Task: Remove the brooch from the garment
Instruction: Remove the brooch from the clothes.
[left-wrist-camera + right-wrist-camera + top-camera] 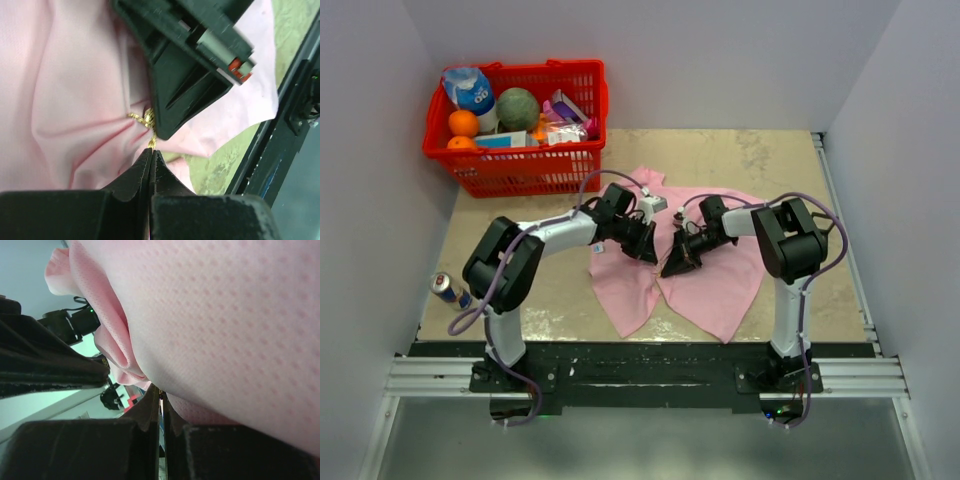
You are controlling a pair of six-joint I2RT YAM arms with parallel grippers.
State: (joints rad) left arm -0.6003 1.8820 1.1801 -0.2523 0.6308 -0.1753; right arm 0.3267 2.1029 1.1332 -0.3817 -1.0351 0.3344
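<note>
The light pink T-shirt (720,285) lies spread out, mostly flat, in the middle of the table. Both grippers meet over its centre. In the left wrist view the small gold brooch (146,119) sits on puckered pink cloth (75,100). A gold bit of it runs into the tips of my left gripper (151,150), which is shut on it. My right gripper's finger (175,100) presses at the same spot and partly hides the brooch. In the right wrist view my right gripper (160,392) is shut on a fold of the shirt (225,315). From above, the left gripper (650,252) and the right gripper (672,266) almost touch.
A red basket (520,172) with fruit and packets stands at the back left. A drink can (445,288) lies at the left table edge. A small light tag (601,249) shows on the shirt's left side. The black table-edge rail (280,150) runs close by.
</note>
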